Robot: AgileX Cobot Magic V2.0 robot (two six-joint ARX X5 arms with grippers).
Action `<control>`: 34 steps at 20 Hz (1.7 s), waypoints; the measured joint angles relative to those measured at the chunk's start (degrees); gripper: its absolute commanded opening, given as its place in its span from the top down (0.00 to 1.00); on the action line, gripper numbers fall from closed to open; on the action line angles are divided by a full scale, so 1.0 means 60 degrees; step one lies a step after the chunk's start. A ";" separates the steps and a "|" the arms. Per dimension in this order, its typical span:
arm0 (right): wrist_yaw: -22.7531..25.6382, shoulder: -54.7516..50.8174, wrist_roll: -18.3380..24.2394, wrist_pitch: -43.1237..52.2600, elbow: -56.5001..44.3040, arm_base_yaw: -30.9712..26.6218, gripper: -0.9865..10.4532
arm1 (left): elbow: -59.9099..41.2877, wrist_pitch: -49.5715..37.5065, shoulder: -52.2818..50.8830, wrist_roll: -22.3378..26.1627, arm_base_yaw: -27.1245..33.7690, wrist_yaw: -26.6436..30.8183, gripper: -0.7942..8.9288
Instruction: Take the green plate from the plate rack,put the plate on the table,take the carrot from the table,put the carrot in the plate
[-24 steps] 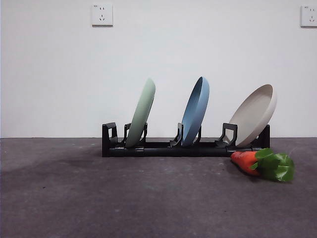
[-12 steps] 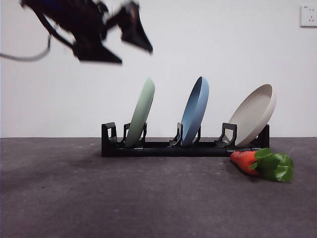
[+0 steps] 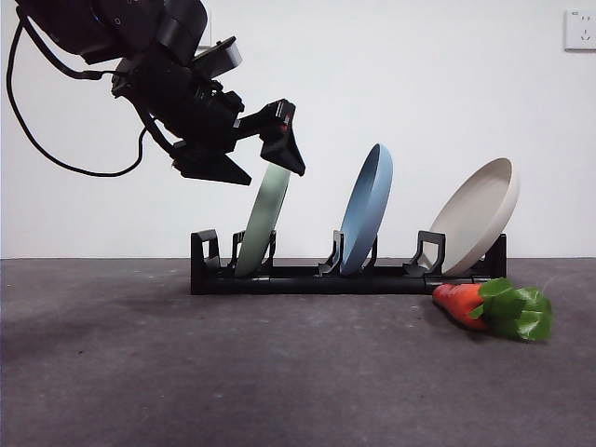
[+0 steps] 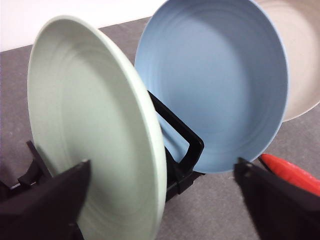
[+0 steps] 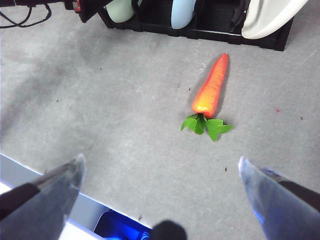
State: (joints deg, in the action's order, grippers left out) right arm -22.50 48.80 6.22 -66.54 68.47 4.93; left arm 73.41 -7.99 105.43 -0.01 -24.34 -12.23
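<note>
Sage-green target: the green plate point(image 3: 264, 219) upright in the end slot of the plate rack point(image 3: 346, 277), leaning toward the blue plate point(image 3: 367, 210).
Left gripper point(image 3: 250, 160): jaws spread wide, straddling the green plate's top rim, not yet clamped.
Right gripper point(image 5: 159, 176): waiting above the table point(image 3: 233, 372), jaws apart, nothing between them.
Carrot point(image 3: 494, 306): on the table just in front of the rack's far end, beside the beige plate point(image 3: 475, 215).
Rack contents: green, blue, beige, one per slot (leaning alike).
Risk: off-centre clamp could let the rim slip; a tilted lift could snag the prongs, drag the rack or knock the blue plate.
</note>
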 measured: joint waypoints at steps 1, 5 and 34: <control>0.0000 0.0000 0.0004 0.0000 0.0000 0.0000 0.37 | 0.0000 -0.0011 0.0000 0.0000 0.0000 0.0007 0.72; 0.0000 0.0000 0.0004 0.0000 0.0000 0.0000 0.37 | 0.0000 -0.0011 0.0000 0.0000 0.0000 0.0004 0.75; 0.0000 0.0000 -0.0073 -0.0011 0.0000 0.0000 0.37 | 0.0000 -0.1177 -0.0495 -0.1770 0.0492 -0.2182 0.93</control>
State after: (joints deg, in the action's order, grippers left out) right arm -22.50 48.80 5.78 -66.61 68.47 4.93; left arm 73.41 -15.05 102.45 -10.63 -21.39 -25.32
